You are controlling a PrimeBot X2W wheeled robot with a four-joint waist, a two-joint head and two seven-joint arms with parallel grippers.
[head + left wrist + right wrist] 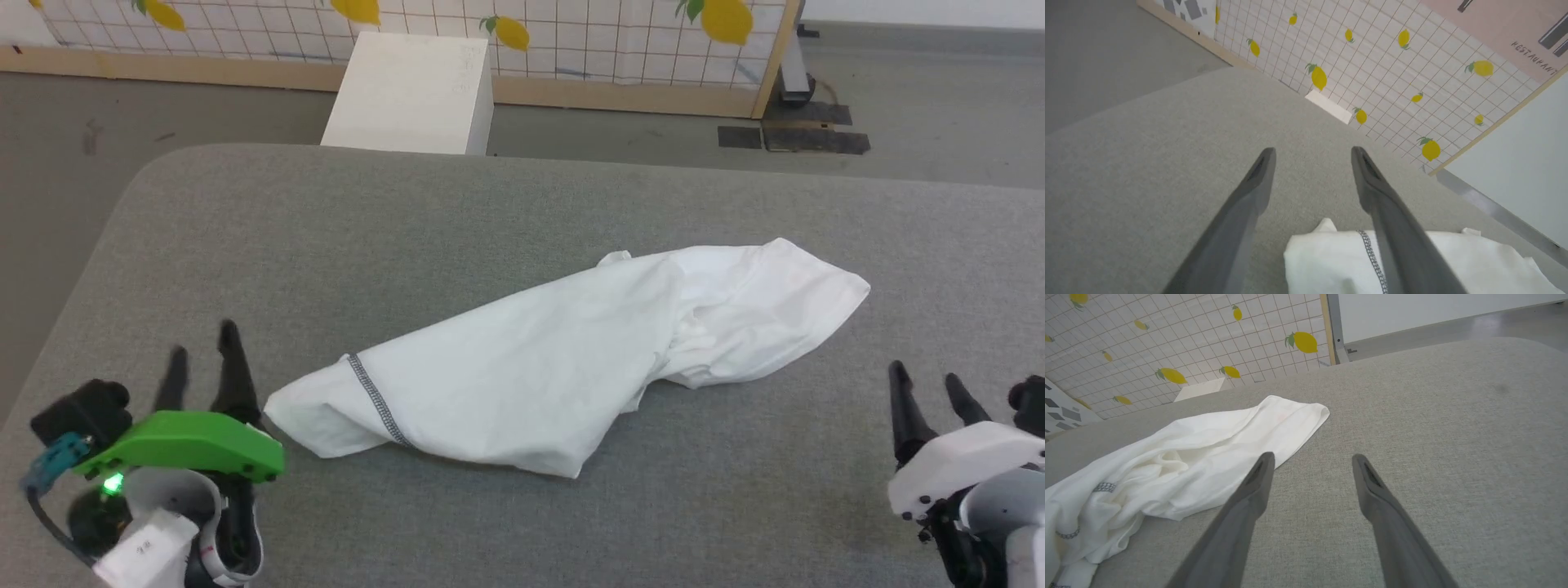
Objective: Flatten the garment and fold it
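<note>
White shirt (pixel 571 359) lies bunched lengthwise on the table (pixel 408 229) (nothing flat yet). Left gripper (pixel 203 341) beside its seamed end, right gripper (pixel 924 374) near the other, both spread empty, seemingly poised to stretch it.

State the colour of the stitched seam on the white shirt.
Dark grey zigzag seam on the garment; clearest in the head view.

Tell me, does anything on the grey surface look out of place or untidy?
Only the garment: it lies crumpled in a diagonal heap on the grey surface, folded over itself rather than flat. Nothing looks spilled or torn.
</note>
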